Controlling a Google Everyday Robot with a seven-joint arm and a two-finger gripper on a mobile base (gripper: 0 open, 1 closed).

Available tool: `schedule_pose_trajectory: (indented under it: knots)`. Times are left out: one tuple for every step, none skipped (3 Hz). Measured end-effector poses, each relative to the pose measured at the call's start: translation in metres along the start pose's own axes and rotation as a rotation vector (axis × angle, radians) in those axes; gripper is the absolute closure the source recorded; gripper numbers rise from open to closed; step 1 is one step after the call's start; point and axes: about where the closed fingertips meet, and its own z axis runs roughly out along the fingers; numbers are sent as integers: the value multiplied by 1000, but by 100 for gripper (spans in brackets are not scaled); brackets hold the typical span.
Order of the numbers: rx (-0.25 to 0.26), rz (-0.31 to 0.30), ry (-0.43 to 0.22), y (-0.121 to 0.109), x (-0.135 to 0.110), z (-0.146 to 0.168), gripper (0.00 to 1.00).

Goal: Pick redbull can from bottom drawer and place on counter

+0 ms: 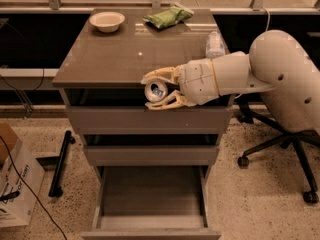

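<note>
My gripper (154, 90) is shut on the redbull can (155, 91), whose shiny silver top faces the camera. It holds the can in the air in front of the counter's front edge, about level with the counter top. The counter (125, 54) is the glossy grey-brown top of the cabinet. The bottom drawer (150, 194) stands pulled out below and shows a bare tray.
A white bowl (107, 20) and a green packet (167, 17) lie at the back of the counter. A clear plastic bottle (215, 44) lies at its right edge. An office chair (280, 149) stands to the right, a cardboard box (15, 184) on the floor at left.
</note>
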Motion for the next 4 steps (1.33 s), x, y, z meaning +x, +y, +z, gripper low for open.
schedule_pose_trajectory:
  knots:
    - [82, -23, 95, -28, 10, -9, 100]
    - [143, -77, 163, -61, 16, -18, 100]
    - [173, -86, 229, -87, 33, -21, 100]
    - [162, -73, 277, -105, 61, -19, 100]
